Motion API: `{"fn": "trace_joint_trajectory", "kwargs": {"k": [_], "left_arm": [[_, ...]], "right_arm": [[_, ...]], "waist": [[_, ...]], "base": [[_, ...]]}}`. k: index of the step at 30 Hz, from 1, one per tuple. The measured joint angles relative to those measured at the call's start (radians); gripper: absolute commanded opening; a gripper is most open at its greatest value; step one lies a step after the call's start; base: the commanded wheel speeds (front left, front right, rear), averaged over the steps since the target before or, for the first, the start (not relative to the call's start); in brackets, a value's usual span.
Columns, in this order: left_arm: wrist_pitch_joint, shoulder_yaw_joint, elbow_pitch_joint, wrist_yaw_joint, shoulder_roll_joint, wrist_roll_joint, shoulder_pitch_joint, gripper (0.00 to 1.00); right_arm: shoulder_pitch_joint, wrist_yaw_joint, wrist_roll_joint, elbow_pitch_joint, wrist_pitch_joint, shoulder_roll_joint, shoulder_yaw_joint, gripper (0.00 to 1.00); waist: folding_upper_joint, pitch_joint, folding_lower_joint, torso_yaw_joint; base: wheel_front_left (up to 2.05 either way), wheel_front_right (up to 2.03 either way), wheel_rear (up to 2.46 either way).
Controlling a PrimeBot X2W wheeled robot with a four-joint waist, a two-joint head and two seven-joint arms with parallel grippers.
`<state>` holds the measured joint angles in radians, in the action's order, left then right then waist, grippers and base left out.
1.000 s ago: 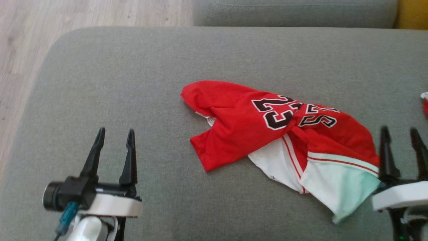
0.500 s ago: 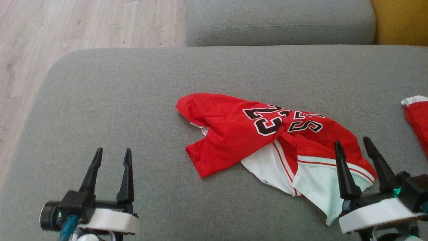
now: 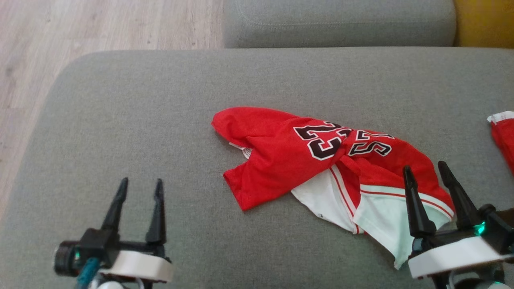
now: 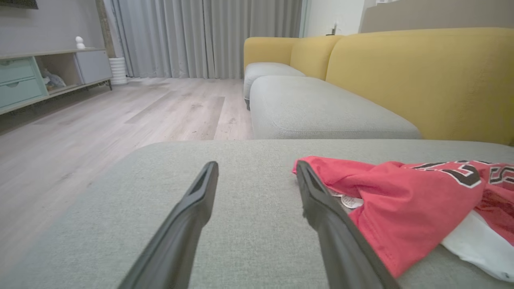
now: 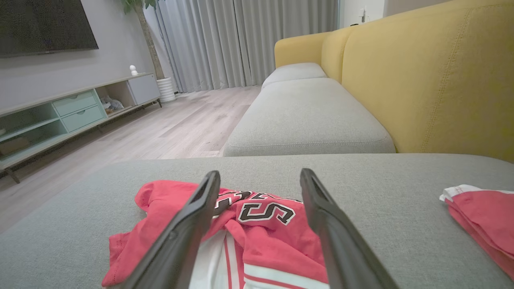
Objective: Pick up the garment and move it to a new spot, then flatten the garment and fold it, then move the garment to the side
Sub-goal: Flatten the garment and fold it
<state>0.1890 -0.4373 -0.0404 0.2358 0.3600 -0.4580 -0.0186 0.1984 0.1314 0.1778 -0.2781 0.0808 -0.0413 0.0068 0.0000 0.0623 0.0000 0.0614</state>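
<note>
Garment (image 3: 281,160) is a red jersey w/ black-&-white numerals, lying crumpled on the grey seat cushion (image 3: 160,100), roughly mid-cushion & a bit to my R. Long axis runs diagonally in the head view: rounded red end points up-left, away from me, and the white/pale hem end points down-right, toward my R side. A short red flap sticks out low on its L side, w/ a small label showing in the notch above it. Numerals sit near the middle, upside down from where I look.

My L gripper (image 3: 141,180) has its fingers spread wide, nothing btwn them, over bare cushion well to the L of the garment. In the L wrist view the L gripper (image 4: 256,163) points along the cushion, w/ the red end of the garment (image 4: 401,208) just past its R finger.

My R gripper (image 3: 425,166) is also spread wide, gripping nothing. Its fingers sit over the pale hem end. Can't tell if they touch the cloth. In the R wrist view the R gripper (image 5: 259,172) straddles the garment (image 5: 265,233), numerals showing btwn the fingers.

A 2nd red piece (image 3: 504,136) lies folded at the cushion's far R, well apart.
</note>
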Motion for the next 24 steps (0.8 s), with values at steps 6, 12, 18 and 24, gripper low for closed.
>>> {"fn": "trace_joint_trajectory", "kwargs": {"k": [6, 12, 18, 24], "left_arm": [[-0.092, -0.128, -0.025, -0.103, -0.043, 0.000, -0.111, 1.00], [-0.196, -0.235, -0.134, -0.190, -0.134, -0.024, -0.225, 1.00], [-0.233, -0.262, -0.338, -0.249, -0.191, -0.060, -0.306, 1.00], [-0.229, -0.257, -0.482, -0.290, -0.226, -0.088, -0.383, 1.00]], "right_arm": [[-0.011, 0.000, 0.001, -0.002, 0.010, 0.000, 0.001, 1.00], [-0.048, 0.000, 0.007, 0.002, 0.012, 0.000, 0.005, 1.00], [-0.085, 0.000, 0.023, 0.023, 0.010, 0.000, 0.014, 1.00], [-0.091, 0.000, 0.043, 0.043, 0.007, 0.000, 0.013, 1.00]], "waist": [[0.0000, 0.049, 0.0000, -0.003], [0.0000, 0.103, 0.0002, -0.018], [0.0000, 0.160, 0.0002, -0.049], [0.0000, 0.186, 0.0002, -0.078]], "base": [[0.00, 0.00, 0.00], [0.00, 0.00, 0.00], [0.00, 0.00, 0.00], [0.00, 0.00, 0.00]]}}
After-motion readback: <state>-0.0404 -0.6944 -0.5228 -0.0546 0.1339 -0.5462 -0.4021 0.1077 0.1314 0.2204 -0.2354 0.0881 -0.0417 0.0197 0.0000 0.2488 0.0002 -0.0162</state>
